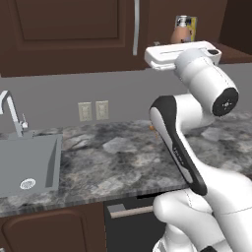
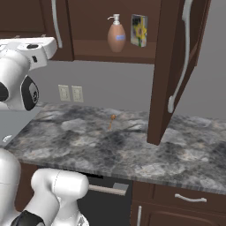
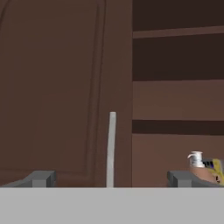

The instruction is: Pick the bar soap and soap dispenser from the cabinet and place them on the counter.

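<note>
brown soap dispenser [image 2: 116, 36], dark brown cabinet [image 2: 26, 17], marbled grey counter [image 2: 132, 150]

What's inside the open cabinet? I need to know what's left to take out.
On the cabinet shelf stand the soap dispenser and a yellow box. No bar soap is visible; the door hides the right part.

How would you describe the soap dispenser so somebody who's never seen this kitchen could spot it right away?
Look in the open dark brown wall cabinet above the marbled counter. On its shelf stands the soap dispenser, a brown pear-shaped bottle with a white pump top. Its neighbour, a flat yellow-and-blue box, has neither.

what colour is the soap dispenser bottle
Brown, with a white pump top; soap dispenser, clearest in right base view.
</note>
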Motion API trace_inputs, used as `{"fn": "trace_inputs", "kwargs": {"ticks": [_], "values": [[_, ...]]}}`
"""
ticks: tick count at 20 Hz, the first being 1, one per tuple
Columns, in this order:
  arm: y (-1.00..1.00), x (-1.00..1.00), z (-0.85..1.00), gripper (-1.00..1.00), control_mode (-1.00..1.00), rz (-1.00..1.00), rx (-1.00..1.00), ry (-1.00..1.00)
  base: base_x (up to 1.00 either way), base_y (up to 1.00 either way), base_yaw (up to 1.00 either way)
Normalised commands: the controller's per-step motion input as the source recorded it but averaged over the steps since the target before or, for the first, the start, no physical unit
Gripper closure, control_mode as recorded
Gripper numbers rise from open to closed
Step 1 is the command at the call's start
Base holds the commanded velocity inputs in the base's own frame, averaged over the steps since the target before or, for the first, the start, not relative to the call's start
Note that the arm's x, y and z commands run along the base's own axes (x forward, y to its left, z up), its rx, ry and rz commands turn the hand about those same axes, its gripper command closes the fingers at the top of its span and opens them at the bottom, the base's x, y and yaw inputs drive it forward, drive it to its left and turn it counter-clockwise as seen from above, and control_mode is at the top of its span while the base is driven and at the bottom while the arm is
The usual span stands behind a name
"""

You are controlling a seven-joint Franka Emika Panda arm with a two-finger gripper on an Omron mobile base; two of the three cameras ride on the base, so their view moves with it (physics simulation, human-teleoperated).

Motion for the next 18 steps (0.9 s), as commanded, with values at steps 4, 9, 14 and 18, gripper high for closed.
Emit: {"fn": "trace_inputs", "kwargs": {"ticks": [4,9,14,18], "values": [[0.03,0.41,0.00,-1.00,-1.00,0.00,0.00,0.00,0.00,0.00,0.00],[0.07,0.41,0.00,-1.00,-1.00,0.00,0.00,0.00,0.00,0.00,0.00],[0.11,0.38,0.00,-1.00,-1.00,0.00,0.00,0.00,0.00,0.00,0.00],[0.09,0.44,0.00,-1.00,-1.00,0.00,0.00,0.00,0.00,0.00,0.00]]}}
